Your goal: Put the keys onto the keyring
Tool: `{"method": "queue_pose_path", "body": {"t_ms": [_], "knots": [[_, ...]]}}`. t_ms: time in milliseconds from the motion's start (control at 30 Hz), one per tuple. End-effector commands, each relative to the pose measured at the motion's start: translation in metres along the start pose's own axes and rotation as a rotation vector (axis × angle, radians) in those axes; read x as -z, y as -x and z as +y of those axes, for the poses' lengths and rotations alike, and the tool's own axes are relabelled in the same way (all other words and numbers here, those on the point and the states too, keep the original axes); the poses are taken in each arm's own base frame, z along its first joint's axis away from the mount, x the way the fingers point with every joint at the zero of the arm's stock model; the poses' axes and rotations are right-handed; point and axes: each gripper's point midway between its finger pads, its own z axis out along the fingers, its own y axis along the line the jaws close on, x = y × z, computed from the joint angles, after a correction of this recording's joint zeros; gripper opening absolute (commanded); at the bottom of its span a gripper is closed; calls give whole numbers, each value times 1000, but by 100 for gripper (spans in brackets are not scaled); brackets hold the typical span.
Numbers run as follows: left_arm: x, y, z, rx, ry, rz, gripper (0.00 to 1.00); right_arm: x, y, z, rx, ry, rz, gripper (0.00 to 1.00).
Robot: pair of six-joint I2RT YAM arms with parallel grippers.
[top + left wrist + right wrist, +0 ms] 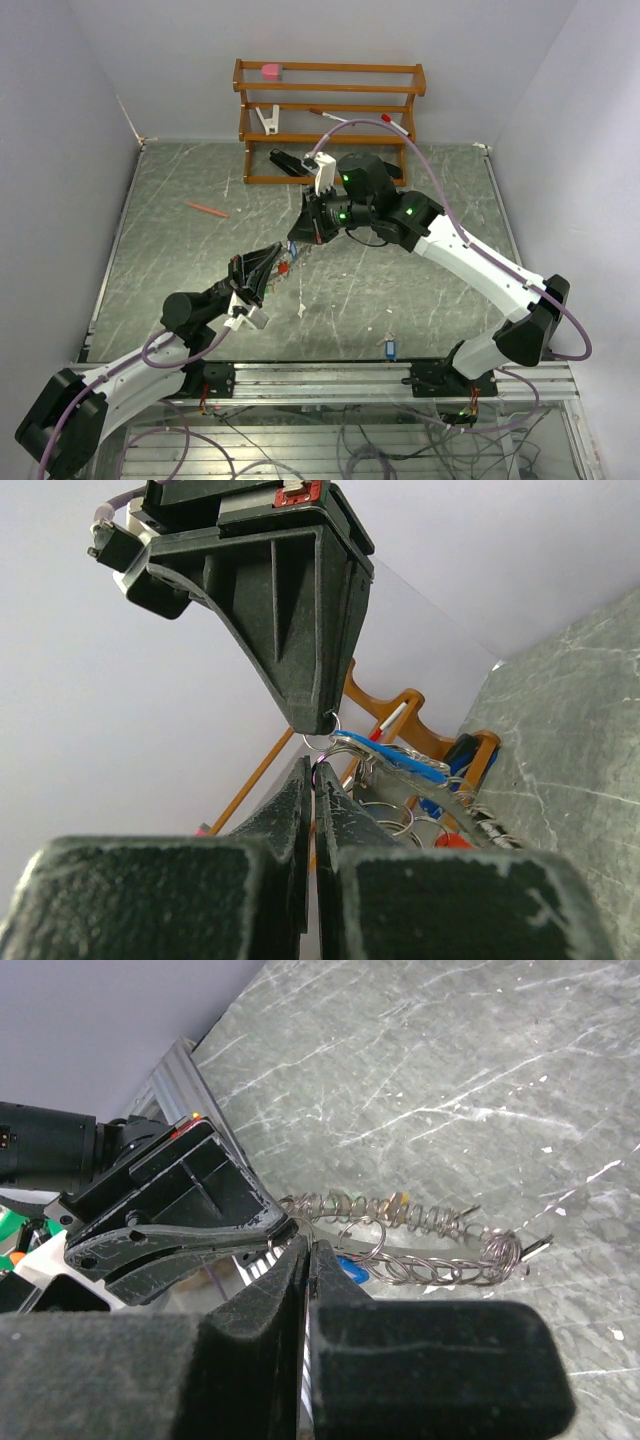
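Both arms meet tip to tip over the desk (170, 180) middle. Left tool (314, 772) is clenched, and the thin wire of the keyring (420, 1222) appears pinched at its tip. Right tool (306, 1248) is clenched too, nipping the same ring right beside it. Probably one steadies the ring while the other works the wire apart for threading.

The keyring hangs from the tips and trails toward the desk, its keys bunched along it. A blue key (395, 758) sits at the ring, just by the tips; can't tell if it is threaded on. A spare blue key (390, 349) lies alone by the desk's near edge, well apart.

Open desk all round the tools. Rack (330, 95) sits at the far edge behind the right arm. Walls are close on both sides.
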Motion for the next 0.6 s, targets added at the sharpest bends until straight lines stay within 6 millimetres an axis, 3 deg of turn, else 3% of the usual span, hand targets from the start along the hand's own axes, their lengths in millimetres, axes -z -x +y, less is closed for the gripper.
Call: {"method": "queue_pose_path", "body": {"t_ms": [0,267,567], "knots": [[-5,28,27,-75,82,-104,7,-4,-1,2,-4,16,-1,0],[-5,29,28,-74,83,-104,7,-3,-15,-3,-24,1,29,0],[-7,28,26,-74,78,-107,7,-1,-9,2,-15,12,20,0]]}}
